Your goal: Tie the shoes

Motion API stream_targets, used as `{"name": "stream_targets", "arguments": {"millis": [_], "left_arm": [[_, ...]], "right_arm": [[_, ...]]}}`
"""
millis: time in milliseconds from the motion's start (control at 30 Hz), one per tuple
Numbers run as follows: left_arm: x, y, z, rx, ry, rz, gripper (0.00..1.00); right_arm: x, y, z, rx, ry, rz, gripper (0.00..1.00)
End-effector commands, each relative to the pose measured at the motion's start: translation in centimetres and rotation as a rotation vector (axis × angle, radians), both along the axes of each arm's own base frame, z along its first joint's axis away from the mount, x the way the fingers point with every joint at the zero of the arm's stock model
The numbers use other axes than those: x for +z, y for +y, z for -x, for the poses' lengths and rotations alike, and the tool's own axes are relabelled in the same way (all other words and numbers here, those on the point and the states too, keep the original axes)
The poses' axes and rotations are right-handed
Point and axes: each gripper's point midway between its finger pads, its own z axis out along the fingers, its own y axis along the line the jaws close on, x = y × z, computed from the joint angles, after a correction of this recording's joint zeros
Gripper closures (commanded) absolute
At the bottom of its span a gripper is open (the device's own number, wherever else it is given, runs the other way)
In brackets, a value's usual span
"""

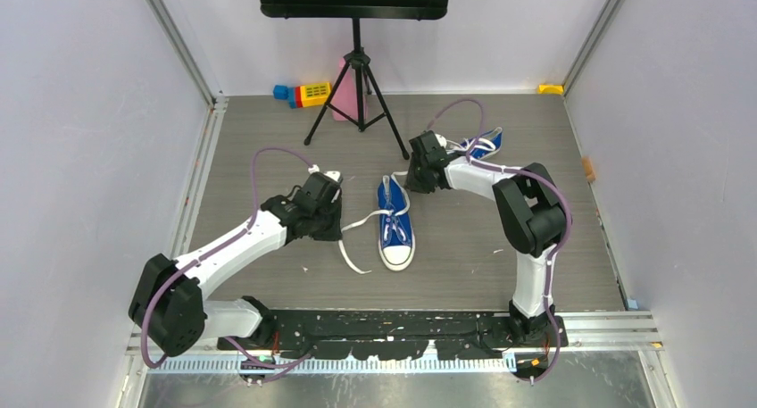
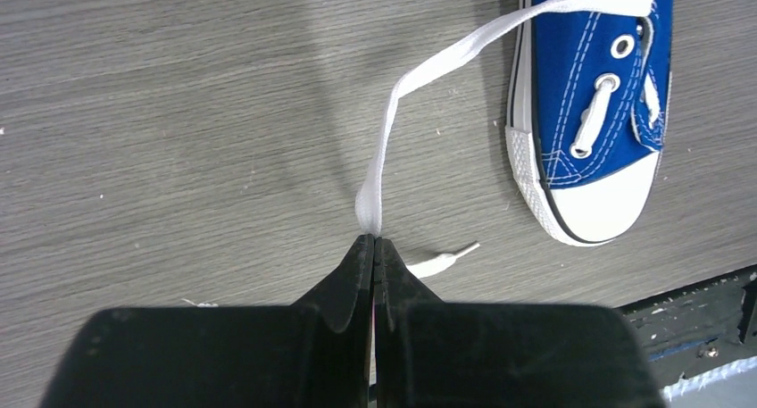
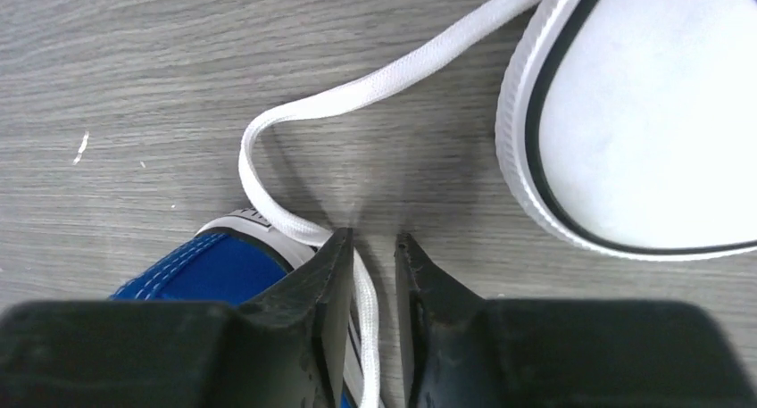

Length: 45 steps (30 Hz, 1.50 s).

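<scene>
Blue sneaker (image 1: 395, 231) lies between the two claws, long axis front to back, toe nearest the arms. Left gripper (image 2: 375, 240) pinches one lace (image 2: 420, 73) out sideways; right gripper (image 3: 373, 243), jaws narrowly apart, straddles the other lace (image 3: 366, 91) beside the heel, second sneaker (image 1: 486, 143) just beyond.

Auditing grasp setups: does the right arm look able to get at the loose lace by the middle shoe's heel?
Probably yes: the right gripper already straddles the lace with open jaws, beside the heel. Nothing covers the lace, and the other shoe lies apart.
</scene>
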Motion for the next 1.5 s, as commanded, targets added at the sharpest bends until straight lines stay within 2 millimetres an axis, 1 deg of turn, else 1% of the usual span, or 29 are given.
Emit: {"name": "stream_targets", "arguments": {"millis": [0,67,133,167,233,267,300,367,433,500,567,700,800,867,933,1100,1200,1333,1400,1467], "left_arm": [[2.4,-0.3,-0.8,-0.016,-0.045,0.037,1.00],[2.7,-0.1,-1.0,-0.010,-0.049,0.044,1.00],[3.0,0.2,-1.2,-0.003,-0.052,0.044,1.00],[3.1,0.4,-1.3,0.001,-0.053,0.043,1.00],[3.3,0.7,-1.5,0.009,-0.055,0.041,1.00],[3.5,0.9,-1.6,0.011,-0.056,0.039,1.00],[3.7,1.0,-1.6,0.014,-0.058,0.039,1.00],[4.0,1.2,-1.7,0.019,-0.063,0.040,1.00],[4.2,1.5,-1.9,0.029,-0.068,0.041,1.00],[4.2,2.0,-2.1,0.042,-0.065,0.036,1.00],[4.2,1.9,-1.9,0.035,-0.050,0.058,1.00],[4.3,2.4,-2.1,0.046,-0.050,0.061,1.00],[4.3,2.6,-2.2,0.049,-0.043,0.066,1.00],[4.2,2.6,-2.3,0.049,-0.036,0.071,1.00],[4.1,2.6,-2.4,0.048,-0.035,0.073,1.00],[4.1,2.5,-2.7,0.046,-0.034,0.074,1.00],[4.0,2.4,-2.7,0.042,-0.025,0.074,1.00],[3.9,2.5,-2.6,0.041,-0.018,0.072,1.00],[3.9,2.5,-2.6,0.040,-0.017,0.068,1.00],[3.8,2.5,-2.6,0.040,-0.014,0.066,1.00]], "right_arm": [[0.2,-1.1,-0.9,0.015,-0.018,0.104,0.78],[0.7,-1.5,-1.1,0.008,-0.030,0.124,0.88],[1.6,-1.8,-1.2,-0.002,-0.047,0.132,0.95],[2.1,-2.0,-1.2,-0.007,-0.059,0.140,0.98],[3.2,-2.4,-1.1,-0.013,-0.081,0.146,0.99],[3.6,-2.5,-1.0,-0.010,-0.089,0.145,0.98],[4.0,-2.4,-0.9,0.001,-0.100,0.135,0.94],[4.7,-1.6,-0.6,0.042,-0.105,0.099,0.76],[4.9,-0.8,-0.3,0.086,-0.095,0.071,0.69],[4.8,-0.6,0.0,0.113,-0.073,0.068,0.66],[4.6,-0.6,0.3,0.133,-0.058,0.076,0.63],[4.2,-0.6,1.0,0.159,-0.041,0.110,0.60],[3.6,-1.0,1.9,0.171,-0.015,0.156,0.57],[3.3,-0.9,2.5,0.180,-0.007,0.161,0.52],[2.7,-0.6,3.6,0.195,0.007,0.141,0.48],[1.8,0.4,4.9,0.224,0.027,0.138,0.47],[0.9,0.0,5.4,0.234,0.064,0.191,0.49],[0.2,-1.6,6.4,0.236,0.107,0.273,0.53],[0.2,-3.1,7.1,0.230,0.129,0.339,0.56],[0.3,-4.7,7.7,0.220,0.139,0.398,0.57]]}}
